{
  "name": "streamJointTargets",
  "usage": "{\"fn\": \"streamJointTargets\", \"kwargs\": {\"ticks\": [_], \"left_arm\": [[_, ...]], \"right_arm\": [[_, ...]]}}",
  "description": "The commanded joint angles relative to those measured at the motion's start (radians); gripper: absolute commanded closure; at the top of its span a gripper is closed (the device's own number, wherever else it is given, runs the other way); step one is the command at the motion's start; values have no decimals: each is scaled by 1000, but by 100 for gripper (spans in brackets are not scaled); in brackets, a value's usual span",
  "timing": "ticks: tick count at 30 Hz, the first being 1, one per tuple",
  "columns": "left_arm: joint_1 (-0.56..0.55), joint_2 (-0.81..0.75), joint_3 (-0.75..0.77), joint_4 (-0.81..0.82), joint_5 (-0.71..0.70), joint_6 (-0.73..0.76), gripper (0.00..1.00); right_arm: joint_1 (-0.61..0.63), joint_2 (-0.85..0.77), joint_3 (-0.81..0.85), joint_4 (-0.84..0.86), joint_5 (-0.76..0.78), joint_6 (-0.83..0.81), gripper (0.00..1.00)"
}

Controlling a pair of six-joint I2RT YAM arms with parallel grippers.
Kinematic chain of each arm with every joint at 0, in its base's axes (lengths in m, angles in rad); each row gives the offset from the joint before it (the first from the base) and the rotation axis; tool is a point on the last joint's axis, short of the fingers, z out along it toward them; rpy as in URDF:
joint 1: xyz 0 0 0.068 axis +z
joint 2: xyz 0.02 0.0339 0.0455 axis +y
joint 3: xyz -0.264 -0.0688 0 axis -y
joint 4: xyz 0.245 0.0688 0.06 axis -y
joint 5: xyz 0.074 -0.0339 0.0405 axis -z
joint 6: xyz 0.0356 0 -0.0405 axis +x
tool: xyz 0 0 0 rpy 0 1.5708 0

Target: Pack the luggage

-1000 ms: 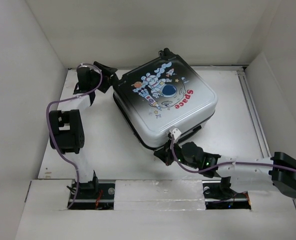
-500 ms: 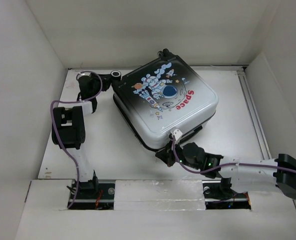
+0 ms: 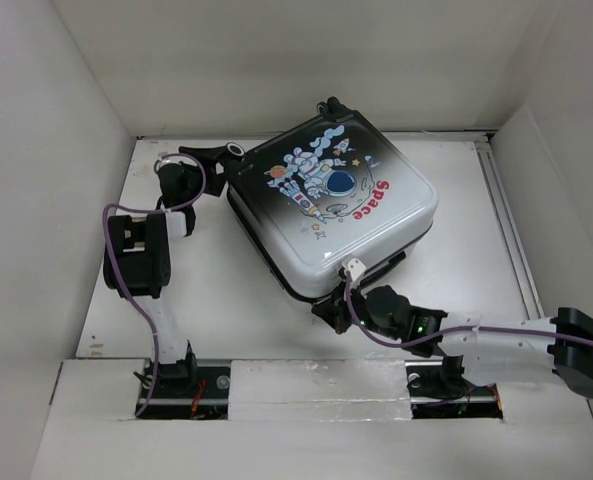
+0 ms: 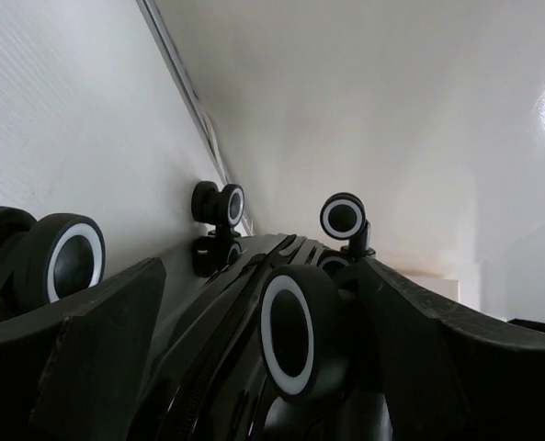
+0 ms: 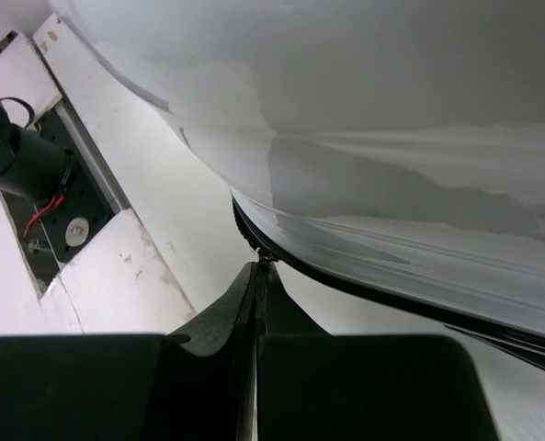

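The luggage (image 3: 346, 210) lies flat and closed at the back of the table, its astronaut print facing up. My left gripper (image 3: 221, 158) is at the luggage's left corner, by the wheels. In the left wrist view it (image 4: 263, 276) stands open, with one black wheel (image 4: 300, 340) between the fingers. That wheel sits close to the right finger (image 4: 437, 349). My right gripper (image 3: 328, 305) is at the near corner. In the right wrist view it (image 5: 258, 266) is shut, its tips pinching a small zipper pull (image 5: 264, 258) at the dark zipper seam under the white shell (image 5: 391, 138).
White enclosure walls stand on the left, back and right. A rail (image 3: 506, 220) runs along the table's right side. Other wheels (image 4: 219, 204) (image 4: 344, 217) stick out beyond the left gripper. A purple cable (image 3: 106, 215) loops beside the left arm.
The left gripper stayed at the wheel corner and narrowed slightly. The luggage shifted slightly. The right gripper stayed shut at the near corner.
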Motion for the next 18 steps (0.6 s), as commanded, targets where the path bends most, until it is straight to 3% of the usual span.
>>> {"fn": "streamJointTargets", "kwargs": {"ticks": [1,4,5,6,9,18], "left_arm": [[-31,-60,-61,114,112,31,17],[-10,-61,-136,292,112,-76,15],[-10,-47,-154,418,112,-114,15],[1,-36,-171,483,124,-153,8],[21,-15,-204,619,124,-233,6],[11,-19,-132,512,127,-138,1]], "right_arm": [[23,4,12,23,-59,7,100],[23,13,21,23,-69,7,100],[23,13,21,23,-69,7,100],[23,13,21,23,-80,7,100],[23,13,21,23,-80,7,100],[23,24,21,23,-89,7,100]]}}
